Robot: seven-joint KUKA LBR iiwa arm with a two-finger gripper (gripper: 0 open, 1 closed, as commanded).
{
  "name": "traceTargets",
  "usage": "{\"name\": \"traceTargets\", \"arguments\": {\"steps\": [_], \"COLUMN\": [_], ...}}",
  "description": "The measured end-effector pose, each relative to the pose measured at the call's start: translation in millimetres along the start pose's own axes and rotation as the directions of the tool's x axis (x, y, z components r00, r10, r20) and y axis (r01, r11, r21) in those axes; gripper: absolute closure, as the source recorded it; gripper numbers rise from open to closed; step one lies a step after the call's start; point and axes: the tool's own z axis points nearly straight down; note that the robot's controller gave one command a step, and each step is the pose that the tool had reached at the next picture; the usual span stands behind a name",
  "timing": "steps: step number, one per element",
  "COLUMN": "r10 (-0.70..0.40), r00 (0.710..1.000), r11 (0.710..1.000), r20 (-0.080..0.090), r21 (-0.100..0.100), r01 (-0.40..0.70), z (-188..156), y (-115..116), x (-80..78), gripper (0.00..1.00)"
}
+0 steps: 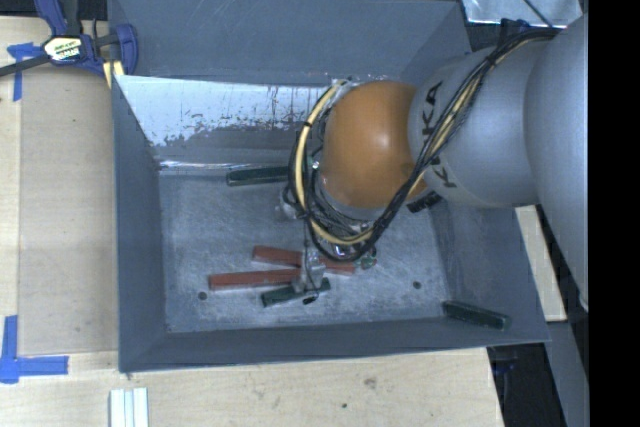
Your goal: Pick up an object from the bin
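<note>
My gripper (313, 279) reaches down below the arm's orange cover to the bin floor, front of centre. Its tip is right at the right end of a short dark stick (283, 296) that lies almost level. Just behind that, a red-brown flat stick (277, 256) lies across the floor, its right end running under the gripper. A longer red-brown stick (240, 282) rests to the left of the gripper. A small red-brown piece (341, 267) shows on the gripper's right side.
A dark marker-like stick (255, 176) lies at the back of the floor by the rear wall. Another dark stick (475, 315) sits on the sloped wall at the front right corner. The arm and its cables cover the bin's right half.
</note>
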Motion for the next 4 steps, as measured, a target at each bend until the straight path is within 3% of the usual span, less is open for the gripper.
{"name": "traceTargets", "arguments": {"steps": [1, 4], "r10": [-0.225, -0.222], "r00": [0.974, 0.975], "r11": [0.974, 0.975], "r20": [0.004, 0.004], "r21": [0.001, 0.0], "r01": [0.225, 0.222], "z": [24.6, 18.3], "y": [17.7, 17.2], "x": [-13.9, -13.7], "gripper": [1.0, 1.0]}}
